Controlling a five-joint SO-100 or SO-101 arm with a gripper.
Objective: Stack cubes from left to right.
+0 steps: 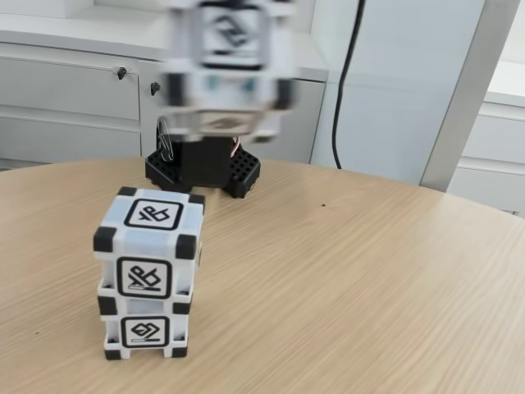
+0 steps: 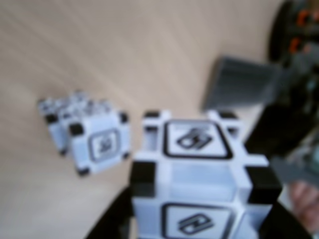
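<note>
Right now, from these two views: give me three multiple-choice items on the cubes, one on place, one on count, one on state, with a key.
1. Where is the third cube?
A. Held above the table
B. Lying on the table beside the stack
C. On top of the stack

2. How many cubes are in the stack on the table?
A. One
B. Two
C. Three

3. How does the top cube of the stack sit?
A. Fallen beside the bottom one
B. Leaning on the arm's base
C. Resting on the bottom cube

Key: 1 A, the held cube hangs in the air in the gripper, off the wooden table. 2 B, the fixed view shows the top cube on the bottom cube. 3 C, it sits on the bottom one, twisted a little against it.
</note>
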